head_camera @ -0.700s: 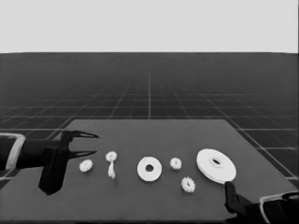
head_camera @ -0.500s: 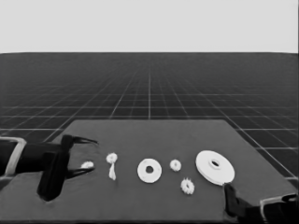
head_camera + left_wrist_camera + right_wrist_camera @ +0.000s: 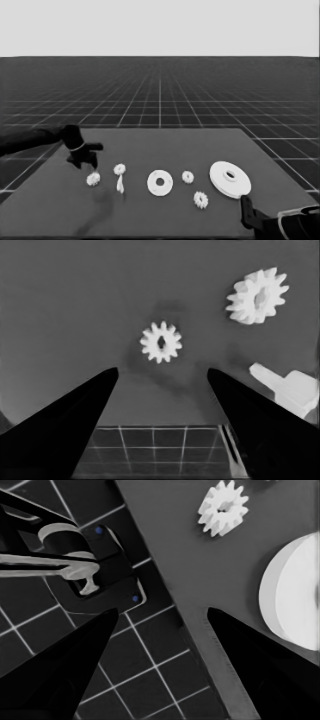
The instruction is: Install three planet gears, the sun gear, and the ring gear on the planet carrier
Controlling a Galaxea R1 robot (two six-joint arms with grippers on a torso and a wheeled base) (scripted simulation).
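Left gripper [image 3: 89, 161] over desk's left end, jaws wide, hovering above planet gear [image 3: 93, 179] (small, light, rigid; pinch across teeth, could slip). Planet carrier [image 3: 160, 182] mid-desk. Right gripper [image 3: 160, 630] parked at near right corner, jaws wide.

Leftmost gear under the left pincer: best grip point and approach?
Grip the leftmost gear across its toothed rim, coming straight down from above. It lies flat on the table with bare surface all round, and the open left pincer already hovers over it, fingers wide enough to straddle it.
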